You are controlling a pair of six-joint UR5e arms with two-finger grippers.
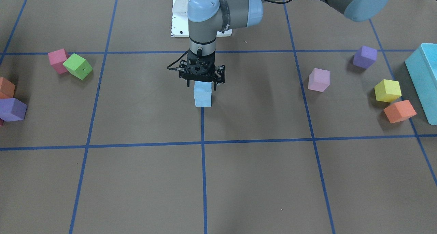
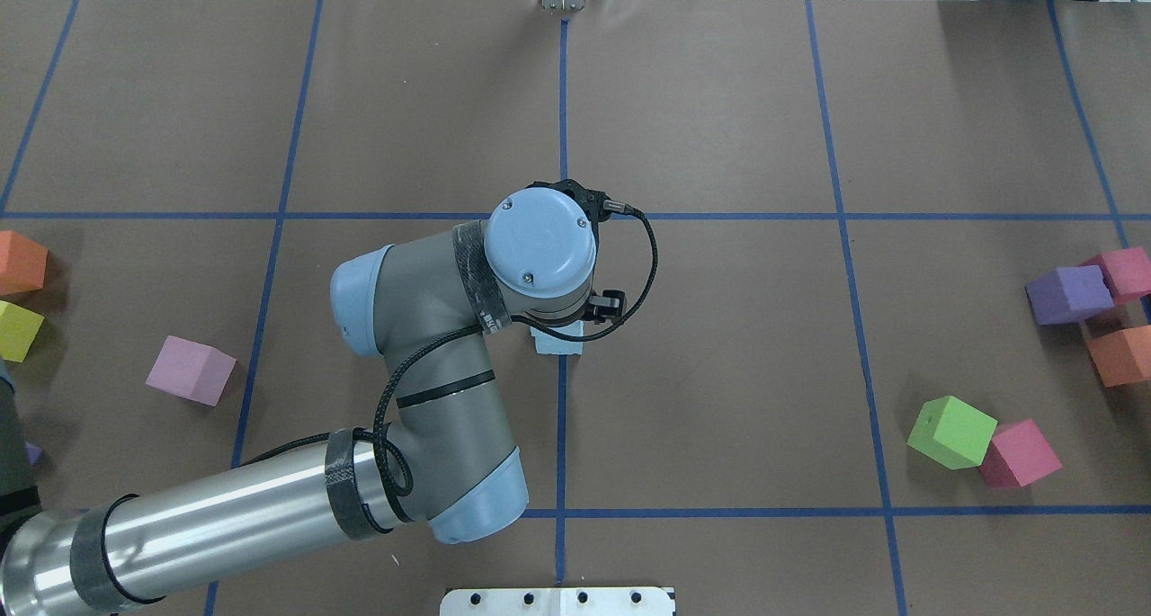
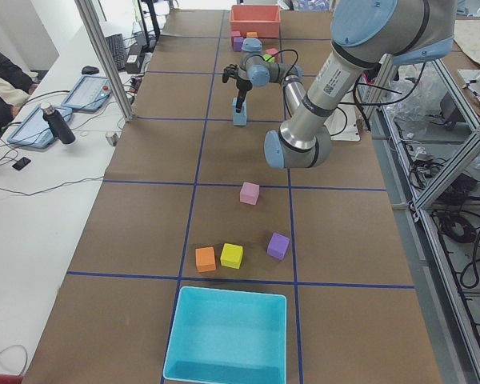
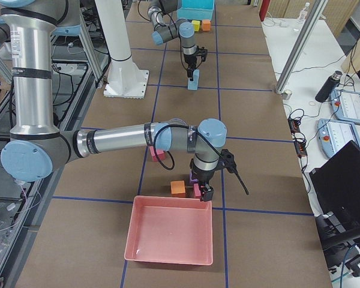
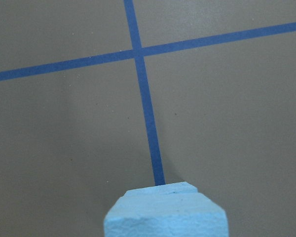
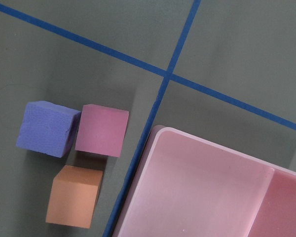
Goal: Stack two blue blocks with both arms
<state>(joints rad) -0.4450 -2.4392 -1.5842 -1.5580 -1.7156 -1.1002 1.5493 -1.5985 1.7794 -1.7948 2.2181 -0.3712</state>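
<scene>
You've got the blue blocks (image 1: 203,96) stacked mid-table on the tape line (image 1: 202,124). The left gripper (image 1: 202,87) straddles the top one, fingers spread with gaps on both sides. The right gripper (image 4: 205,193) is by the pink bin (image 4: 168,235); it's empty, but can't tell whether it's open or closed.

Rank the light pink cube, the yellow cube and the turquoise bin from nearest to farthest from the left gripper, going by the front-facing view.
Measured from the left gripper, mid-table:
1. The light pink cube, right of centre in the view.
2. The yellow cube, farther right.
3. The turquoise bin, at the view's right edge.
</scene>
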